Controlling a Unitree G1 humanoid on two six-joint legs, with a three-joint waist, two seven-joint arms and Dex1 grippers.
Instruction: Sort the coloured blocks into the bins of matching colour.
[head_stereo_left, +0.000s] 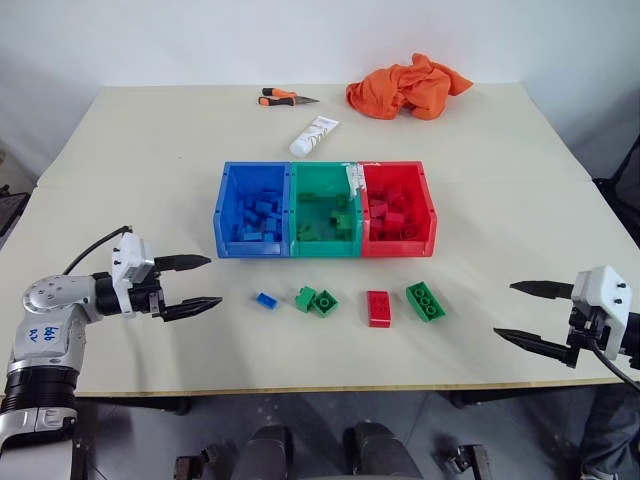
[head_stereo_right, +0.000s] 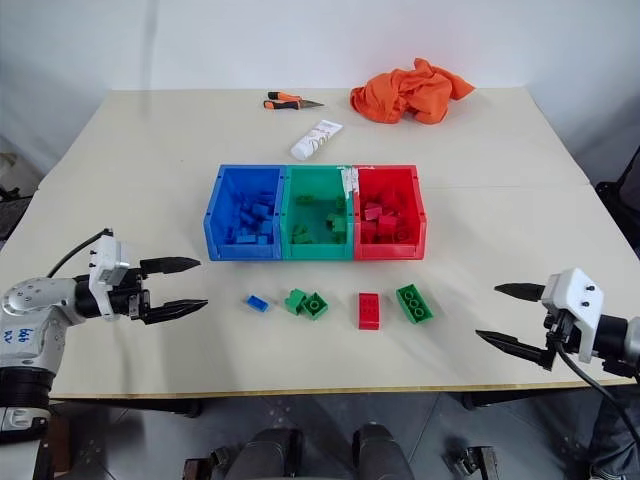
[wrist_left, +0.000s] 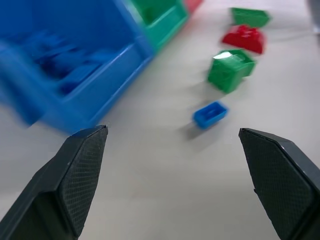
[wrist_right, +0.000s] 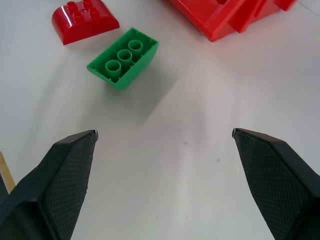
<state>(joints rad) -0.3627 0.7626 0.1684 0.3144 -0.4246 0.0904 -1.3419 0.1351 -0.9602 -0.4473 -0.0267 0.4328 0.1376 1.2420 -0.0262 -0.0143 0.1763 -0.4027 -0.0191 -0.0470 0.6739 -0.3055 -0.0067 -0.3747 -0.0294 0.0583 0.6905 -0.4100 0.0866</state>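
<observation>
On a pale surface (head_stereo_left: 150, 160), three joined bins (head_stereo_left: 325, 210), blue, green and red from left to right, sit mid-table, each already holding bricks of its own colour. Just in front of them lie four loose pieces in a row: a tiny blue block (head_stereo_left: 266, 300), a pair of small green blocks (head_stereo_left: 316, 300), a red block (head_stereo_left: 379, 308) and a larger green block (head_stereo_left: 425, 300). Both arms hover near the front edge, empty; the left end effector (head_stereo_left: 190, 283) and the right end effector (head_stereo_left: 528, 313) each stand with fingers spread wide, pointing inward toward the row.
</observation>
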